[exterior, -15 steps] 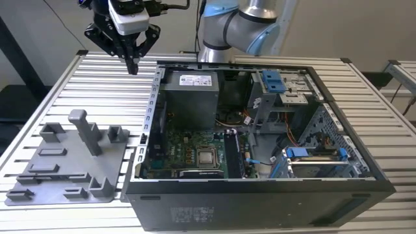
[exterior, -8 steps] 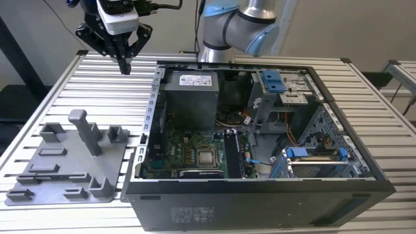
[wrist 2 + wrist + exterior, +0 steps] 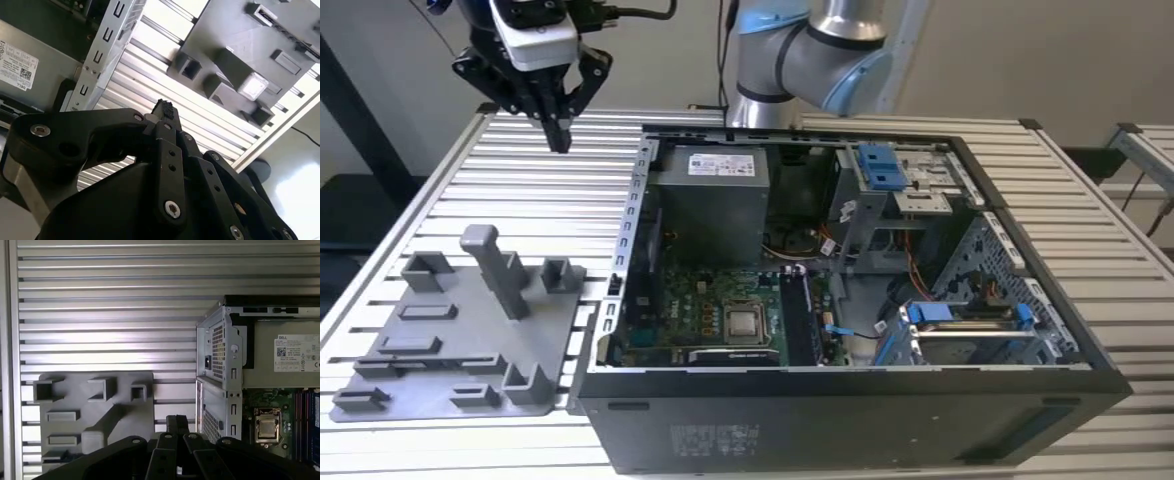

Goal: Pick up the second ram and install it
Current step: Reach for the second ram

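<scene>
My gripper [image 3: 559,140] hangs high over the slatted table, off the far-left corner of the open computer case [image 3: 635,240] in the exterior view. Its black fingers are shut tip to tip with nothing between them, as both wrist views show [image 3: 162,106] [image 3: 177,421]. Inside the case, a slim bluish-green strip that looks like the second ram [image 3: 821,312] stands on edge in the memory slots beside the CPU socket [image 3: 744,322]. A dark memory stick [image 3: 795,312] runs next to it. In the first wrist view the bluish strip [image 3: 316,425] lies at the picture's edge.
A grey fixture plate [image 3: 467,330] with posts and pockets lies on the table [image 3: 520,200], on the exterior view's left of the case. The power supply [image 3: 710,190] and bright-blue drive clips [image 3: 883,168] sit in the case. The arm's base [image 3: 814,50] stands behind it.
</scene>
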You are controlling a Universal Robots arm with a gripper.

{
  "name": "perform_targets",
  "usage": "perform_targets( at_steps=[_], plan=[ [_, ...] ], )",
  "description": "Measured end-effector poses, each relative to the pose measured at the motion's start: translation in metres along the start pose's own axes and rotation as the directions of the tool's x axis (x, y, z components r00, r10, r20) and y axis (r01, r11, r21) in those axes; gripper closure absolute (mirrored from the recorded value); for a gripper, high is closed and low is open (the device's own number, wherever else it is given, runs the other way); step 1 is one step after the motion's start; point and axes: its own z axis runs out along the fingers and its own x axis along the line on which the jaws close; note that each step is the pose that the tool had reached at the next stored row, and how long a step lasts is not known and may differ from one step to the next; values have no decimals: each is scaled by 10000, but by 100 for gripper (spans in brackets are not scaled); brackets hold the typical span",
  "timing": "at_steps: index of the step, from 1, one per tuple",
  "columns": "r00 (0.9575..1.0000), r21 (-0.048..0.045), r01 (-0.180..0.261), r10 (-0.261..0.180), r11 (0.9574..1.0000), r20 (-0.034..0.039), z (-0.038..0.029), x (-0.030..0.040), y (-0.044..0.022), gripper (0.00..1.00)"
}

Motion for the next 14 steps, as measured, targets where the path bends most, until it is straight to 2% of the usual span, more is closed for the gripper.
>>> perform_targets(
  at_steps=[9, 14],
  plan=[
    [10000, 0, 4, -4, 10000, -3, -1, 176, -6, 89],
    [10000, 0, 7, -7, 10000, -4, -4, 313, -10, 89]
  ],
)
